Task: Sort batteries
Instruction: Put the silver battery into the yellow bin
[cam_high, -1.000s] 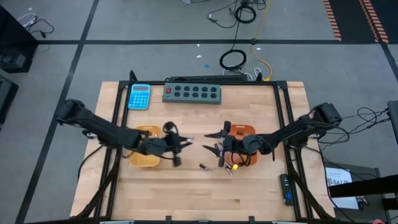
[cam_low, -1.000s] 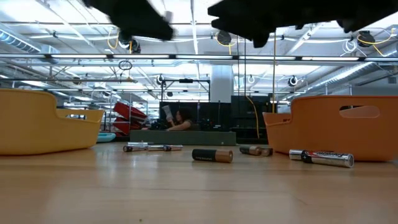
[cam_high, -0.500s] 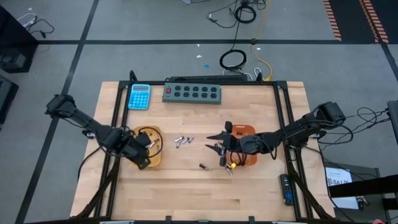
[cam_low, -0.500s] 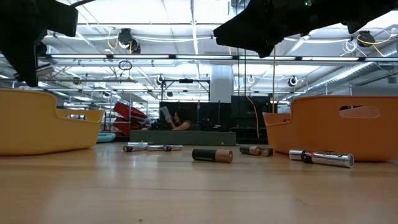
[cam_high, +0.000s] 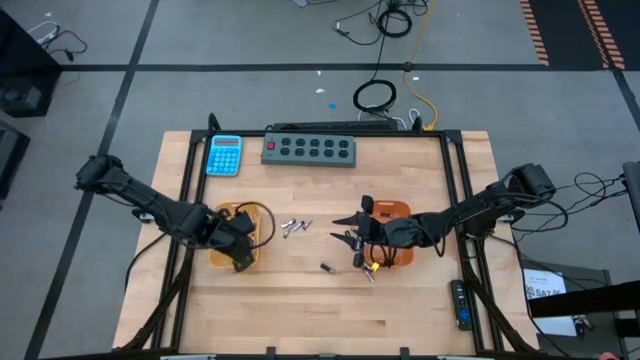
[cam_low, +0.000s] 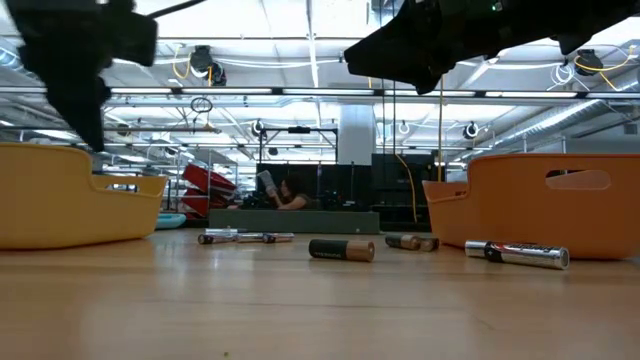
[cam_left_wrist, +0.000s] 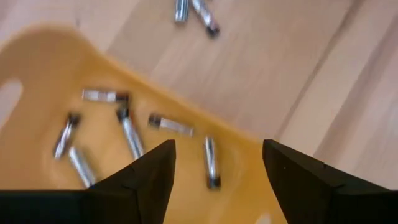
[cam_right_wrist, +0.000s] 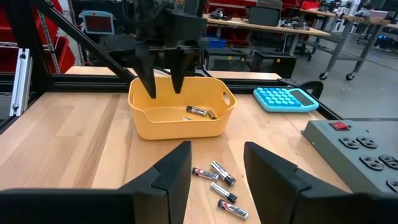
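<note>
Your left gripper (cam_high: 241, 258) hung wide open over the yellow tray (cam_high: 222, 256), batteries (cam_left_wrist: 127, 130) lying inside below it. Your right gripper (cam_high: 350, 239) stood parted and empty, loose batteries (cam_high: 294, 227) on the table just beyond its fingertips.

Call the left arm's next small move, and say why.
Probably lift the left tool clear of the yellow tray and swing toward the loose batteries beside it. It hangs open and empty over the tray, where several batteries already lie, so this drop looks done.
</note>
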